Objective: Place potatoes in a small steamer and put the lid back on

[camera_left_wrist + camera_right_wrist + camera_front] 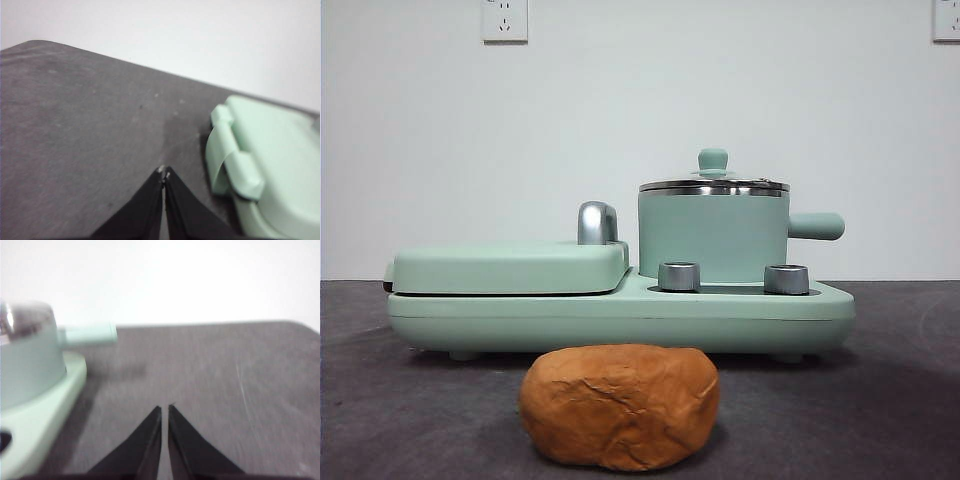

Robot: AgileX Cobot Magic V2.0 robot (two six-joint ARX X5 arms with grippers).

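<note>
An orange-brown wrinkled bread roll [619, 405] lies on the dark table in front of the appliance. Behind it, the small steamer [713, 238] stands on the right half of the mint-green base, its stubby handle [816, 226] pointing right. The lid [713, 183] with a green knob rests on the steamer's steel rim. In the right wrist view the steamer [25, 360] appears beside my right gripper [164, 408], which is shut over bare table. My left gripper [164, 173] is shut too, over bare table near the griddle's hinged end [235, 160]. Neither gripper shows in the front view.
The flat mint-green griddle [510, 268] with a chrome handle [597, 222] occupies the left half of the base [620, 320]. Two steel dials [679, 276] [786, 279] sit in front of the steamer. A white wall with sockets stands behind.
</note>
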